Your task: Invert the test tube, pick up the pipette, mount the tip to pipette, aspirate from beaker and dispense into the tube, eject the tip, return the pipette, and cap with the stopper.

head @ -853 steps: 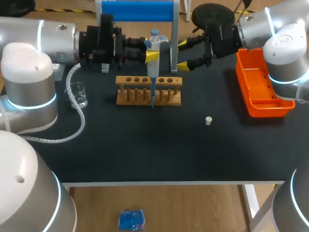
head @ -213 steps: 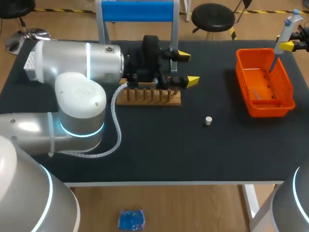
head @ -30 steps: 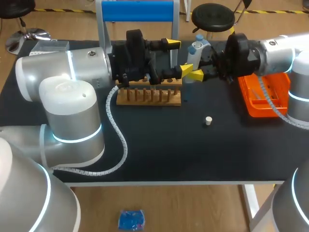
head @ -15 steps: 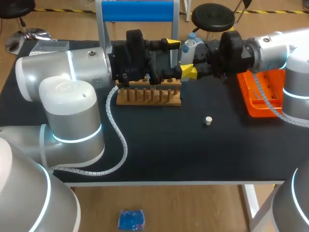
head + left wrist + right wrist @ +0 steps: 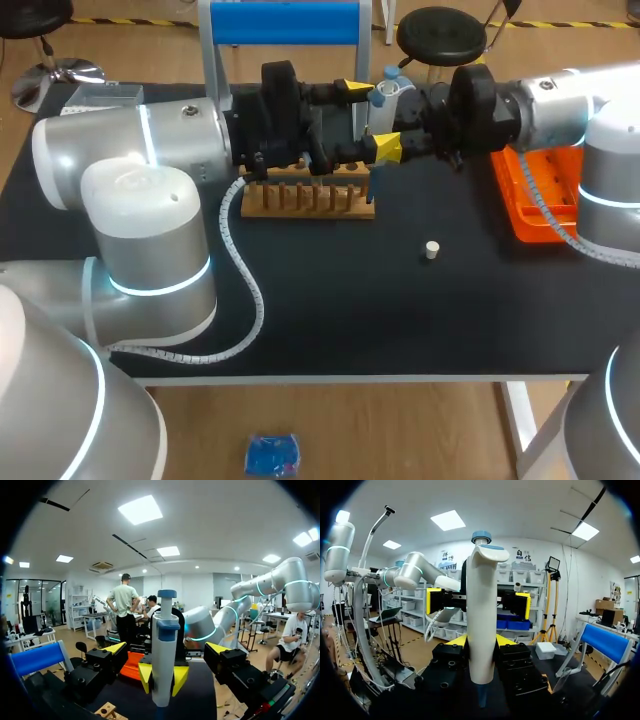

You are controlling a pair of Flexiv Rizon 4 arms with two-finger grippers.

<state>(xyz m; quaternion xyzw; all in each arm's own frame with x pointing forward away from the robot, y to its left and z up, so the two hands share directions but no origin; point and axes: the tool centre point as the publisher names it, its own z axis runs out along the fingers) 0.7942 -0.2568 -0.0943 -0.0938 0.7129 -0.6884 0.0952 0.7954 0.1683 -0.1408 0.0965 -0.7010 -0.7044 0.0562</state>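
The right gripper (image 5: 481, 642) is clenched on the upright pipette (image 5: 482, 615) near the tabletop's rear edge — its lower end is cut off. The left gripper (image 5: 165, 652) is released — fingers on either side, not touching.

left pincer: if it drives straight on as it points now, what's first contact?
The pipette, held upright by the right pincer. In the left wrist view it stands straight ahead of the open left pincer, centred on its gap; depth is unclear.
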